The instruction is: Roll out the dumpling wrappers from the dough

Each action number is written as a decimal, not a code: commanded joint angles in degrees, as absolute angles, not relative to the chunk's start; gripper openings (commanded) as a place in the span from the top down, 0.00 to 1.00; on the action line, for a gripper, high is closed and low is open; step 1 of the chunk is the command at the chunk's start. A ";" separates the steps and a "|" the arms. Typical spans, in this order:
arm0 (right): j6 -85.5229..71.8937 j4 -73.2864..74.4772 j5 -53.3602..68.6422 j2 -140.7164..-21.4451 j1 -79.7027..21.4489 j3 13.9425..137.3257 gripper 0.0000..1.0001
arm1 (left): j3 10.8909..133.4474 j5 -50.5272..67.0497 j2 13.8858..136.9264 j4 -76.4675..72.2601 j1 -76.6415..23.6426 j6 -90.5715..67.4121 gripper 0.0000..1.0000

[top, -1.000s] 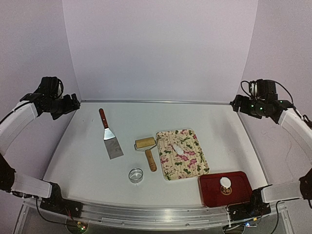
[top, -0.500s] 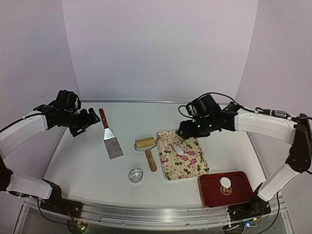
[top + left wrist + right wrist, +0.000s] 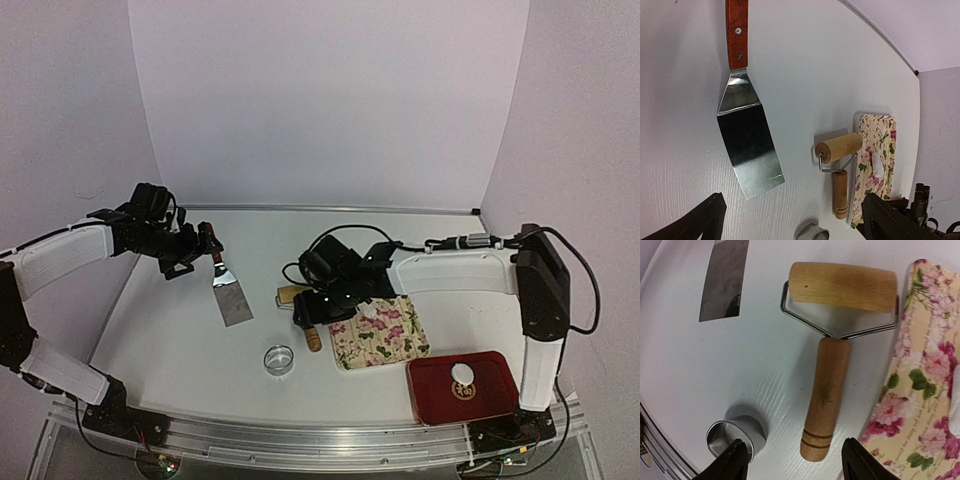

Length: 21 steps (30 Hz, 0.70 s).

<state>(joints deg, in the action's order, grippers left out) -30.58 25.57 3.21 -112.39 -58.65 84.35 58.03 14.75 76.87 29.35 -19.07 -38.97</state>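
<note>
**A:** Pincers: how do they stand?

**B:** My left gripper point(image 3: 793, 200) is spread wide and holds nothing. My right gripper point(image 3: 795, 441) is spread less far, and it holds nothing either.

**A:** What lies around them?

**B:** Both hang over the white table point(image 3: 180, 340). The floral board point(image 3: 395, 340) sits right of centre and the red tray point(image 3: 430, 400) in the near right corner. The spatula point(image 3: 747, 145) lies flat ahead of my left gripper, untouched. My right fingers point(image 3: 865, 462) flank the butt end of the rolling pin point(image 3: 826, 390), with a gap showing on each side of its wooden handle. The ring cutter point(image 3: 735, 432) stands just beside my other right finger. I cannot tell whether they touch.

**A:** And the wrapper?

**B:** One dumpling wrapper point(image 3: 461, 374), a small, thin, round white disc, lies flat in the middle of the red tray, well apart from both grippers. A smaller irregular dough scrap point(image 3: 368, 312) rests on the floral board.
</note>
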 commanded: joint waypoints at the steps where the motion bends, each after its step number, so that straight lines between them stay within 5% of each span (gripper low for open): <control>1: -34.59 26.89 3.26 -117.81 -59.71 89.22 0.37 | 61.33 19.70 78.48 27.07 -18.98 -36.51 0.04; 21: -35.09 36.34 -9.17 -130.49 -63.04 100.46 0.55 | 62.16 23.19 78.86 28.21 -19.01 -34.19 0.03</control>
<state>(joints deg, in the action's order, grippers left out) -34.68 31.80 -4.22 -128.54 -62.40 98.07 58.87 22.39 79.66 28.91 -19.07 -35.40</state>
